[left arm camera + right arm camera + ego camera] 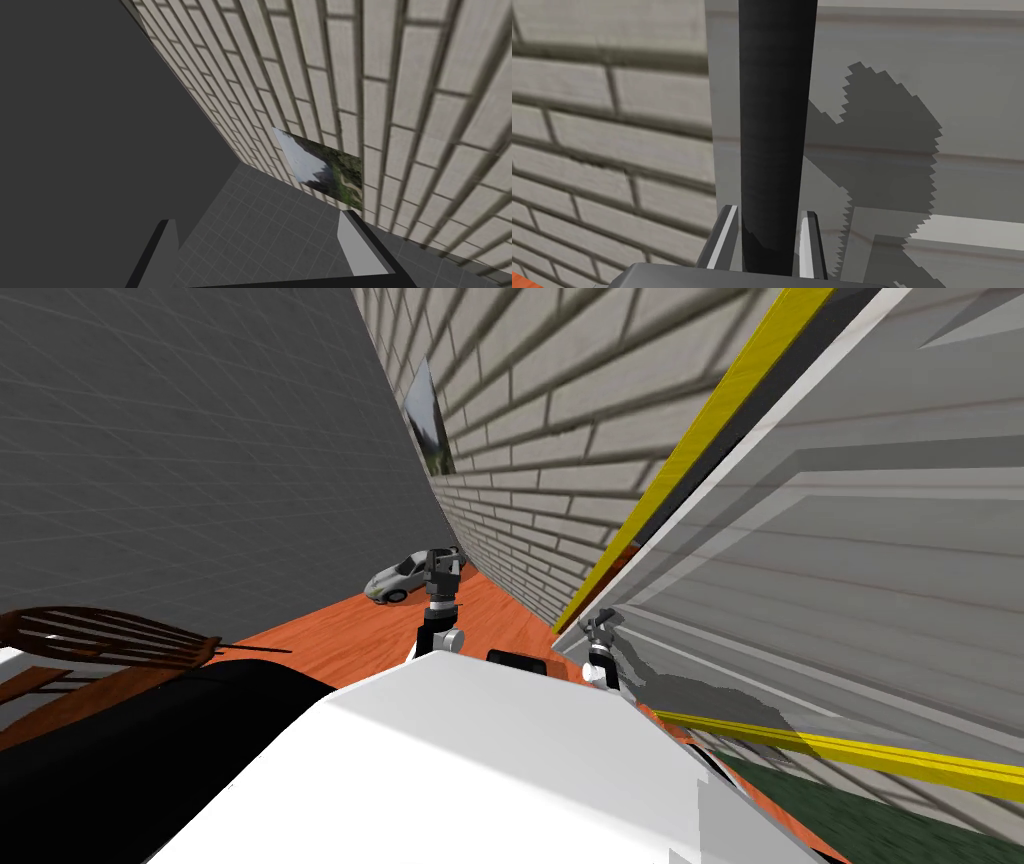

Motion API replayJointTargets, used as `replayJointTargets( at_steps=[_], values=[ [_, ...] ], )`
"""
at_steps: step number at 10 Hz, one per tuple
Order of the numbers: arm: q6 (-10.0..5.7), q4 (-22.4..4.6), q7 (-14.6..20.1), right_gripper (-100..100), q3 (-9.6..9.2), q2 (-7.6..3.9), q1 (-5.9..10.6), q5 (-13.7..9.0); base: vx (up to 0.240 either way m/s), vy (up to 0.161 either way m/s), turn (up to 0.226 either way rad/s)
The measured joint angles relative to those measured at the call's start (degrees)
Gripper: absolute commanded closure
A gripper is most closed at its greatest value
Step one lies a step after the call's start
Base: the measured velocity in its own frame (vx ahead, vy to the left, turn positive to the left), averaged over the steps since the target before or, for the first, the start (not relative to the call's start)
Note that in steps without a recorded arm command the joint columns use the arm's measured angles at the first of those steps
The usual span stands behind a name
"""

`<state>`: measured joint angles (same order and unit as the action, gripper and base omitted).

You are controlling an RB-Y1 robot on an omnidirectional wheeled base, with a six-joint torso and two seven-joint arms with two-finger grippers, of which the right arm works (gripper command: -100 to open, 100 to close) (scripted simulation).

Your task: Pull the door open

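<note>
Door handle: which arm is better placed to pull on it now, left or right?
Right. The right gripper is shut on the dark handle of the grey door. The left gripper is open, holding nothing, away from the door.

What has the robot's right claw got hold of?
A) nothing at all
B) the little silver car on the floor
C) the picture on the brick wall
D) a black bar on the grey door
D: in the right wrist view, the right claw has its two fingers pressed against the sides of the black bar, which runs in front of the grey door.
</note>
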<state>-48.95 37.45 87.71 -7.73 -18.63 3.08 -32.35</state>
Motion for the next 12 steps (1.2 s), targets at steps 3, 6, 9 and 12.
replayJointTargets(
  at_steps=[3, 6, 9, 12],
  values=[
    [-0.10, 1.1, 1.9, 100, -2.35, -0.95, -1.14, 1.2, -0.232, -0.030, 0.084],
    [-0.26, 1.5, 3.1, 100, -3.80, -1.62, -1.64, 1.9, -0.157, -0.003, 0.047],
    [-1.24, 2.3, 4.9, 100, -5.59, -3.10, -2.43, 2.8, -0.217, -0.041, 0.082],
    [-2.29, 2.9, 7.3, 100, -8.07, -4.69, -3.38, 4.0, -0.238, -0.048, 0.085]
  ],
)
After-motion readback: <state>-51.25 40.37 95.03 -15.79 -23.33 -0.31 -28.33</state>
